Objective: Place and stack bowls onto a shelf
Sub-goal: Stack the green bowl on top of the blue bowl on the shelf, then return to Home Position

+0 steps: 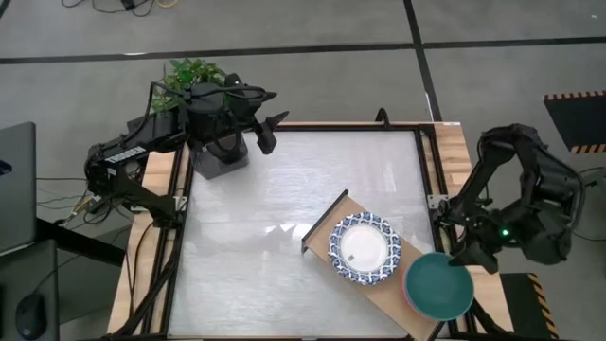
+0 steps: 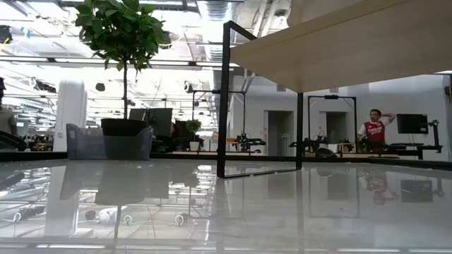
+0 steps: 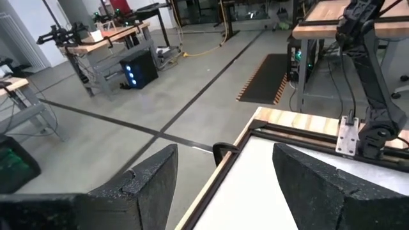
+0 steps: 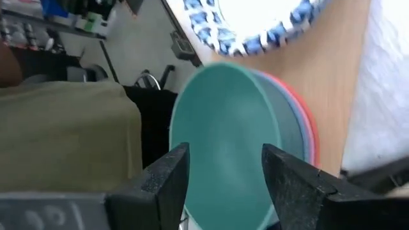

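The shelf (image 1: 329,221) is a light-wood board on black legs, lying slantwise toward the table's near right corner. From the low view I see its underside (image 2: 353,42). A white bowl with a blue patterned rim (image 1: 365,248) sits on its middle. At the shelf's near right end a dark green bowl (image 1: 438,287) tops a stack; pink and red rims (image 4: 312,137) show beneath it. My right gripper (image 1: 471,258) is open just right of this stack, its fingers (image 4: 172,169) either side of the green bowl's rim in the wrist view. My left gripper (image 1: 270,118) waits open at the far left.
A dark plant pot with a leafy plant (image 1: 213,142) stands at the table's far left corner, next to my left gripper. Bare white tabletop (image 1: 246,256) stretches left of the shelf. The wooden table frame (image 1: 454,161) runs along the right edge. A person (image 2: 373,130) stands far behind.
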Available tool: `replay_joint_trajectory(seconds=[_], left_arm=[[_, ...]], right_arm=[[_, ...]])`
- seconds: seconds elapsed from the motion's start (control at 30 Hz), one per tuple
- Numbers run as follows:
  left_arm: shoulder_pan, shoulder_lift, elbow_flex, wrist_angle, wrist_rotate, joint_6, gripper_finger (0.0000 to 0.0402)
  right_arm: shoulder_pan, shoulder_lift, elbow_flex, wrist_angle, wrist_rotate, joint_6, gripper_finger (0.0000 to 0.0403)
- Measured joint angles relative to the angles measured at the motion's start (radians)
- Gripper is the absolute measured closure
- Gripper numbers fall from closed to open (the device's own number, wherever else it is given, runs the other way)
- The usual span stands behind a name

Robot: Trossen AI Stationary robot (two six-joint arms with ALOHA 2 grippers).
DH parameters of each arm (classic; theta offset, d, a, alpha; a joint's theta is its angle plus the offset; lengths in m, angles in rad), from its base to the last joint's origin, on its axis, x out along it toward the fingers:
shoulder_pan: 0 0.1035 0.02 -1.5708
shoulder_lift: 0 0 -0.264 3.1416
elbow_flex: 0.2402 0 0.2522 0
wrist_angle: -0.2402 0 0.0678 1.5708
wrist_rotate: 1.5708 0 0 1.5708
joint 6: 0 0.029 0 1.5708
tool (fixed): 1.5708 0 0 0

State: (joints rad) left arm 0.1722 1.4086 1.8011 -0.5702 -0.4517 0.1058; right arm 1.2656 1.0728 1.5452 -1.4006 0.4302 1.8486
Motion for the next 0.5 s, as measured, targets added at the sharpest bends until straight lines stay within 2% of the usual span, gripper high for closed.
replay_joint_trajectory(seconds=[0.3, 0.5], left_arm=[[0.0, 0.0, 0.0, 0.004, 0.003, -0.016, 0.0159], [0.001, 0.0, 0.0, 0.014, 0.003, -0.025, 0.0159]], right_arm=[[0.037, 0.055, 0.0, -0.105, -0.082, 0.112, 0.0205], [0.037, 0.051, 0.0, -0.107, -0.073, 0.105, 0.021]])
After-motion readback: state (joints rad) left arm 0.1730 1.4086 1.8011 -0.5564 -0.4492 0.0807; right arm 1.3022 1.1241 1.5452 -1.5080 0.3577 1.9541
